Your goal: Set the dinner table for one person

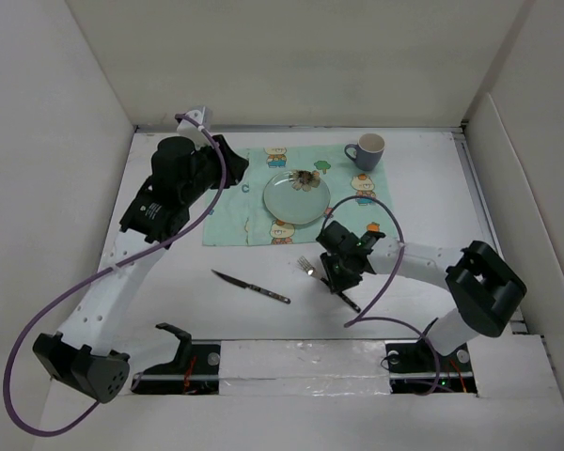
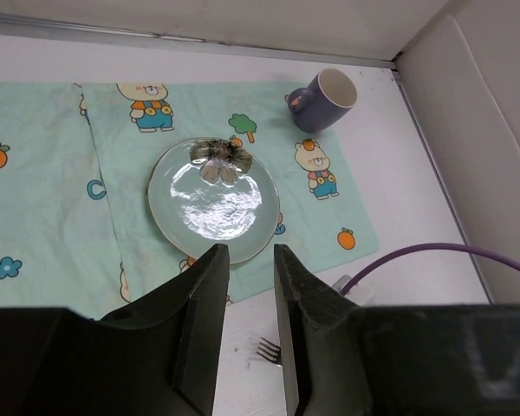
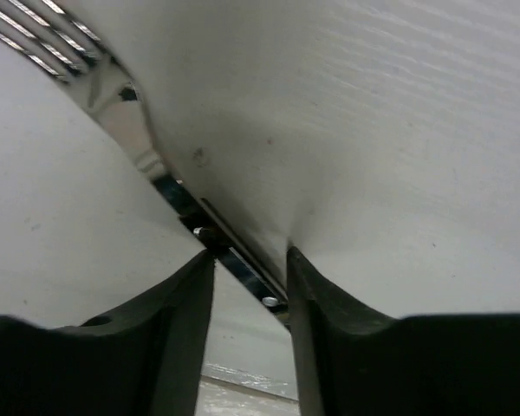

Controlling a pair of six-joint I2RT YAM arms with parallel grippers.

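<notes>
A fork (image 1: 306,267) with a black handle lies on the white dinner table (image 1: 432,202), in front of the mint-green placemat (image 1: 233,214). My right gripper (image 1: 337,280) is down at the table over the handle. In the right wrist view the handle (image 3: 241,267) runs slantwise between the open fingers of the right gripper (image 3: 250,253). The tines (image 3: 35,35) point up-left. My left gripper (image 1: 228,162) hangs above the mat's left part, open and empty (image 2: 250,251). A pale green plate (image 2: 214,199) sits on the mat, and a purple mug (image 2: 322,100) stands at its far right corner.
A knife (image 1: 252,287) with a black handle lies on the table left of the fork. The fork's tines (image 2: 269,351) show below the left gripper's fingers. White walls enclose the table on three sides. A purple cable (image 1: 385,272) loops over the right arm.
</notes>
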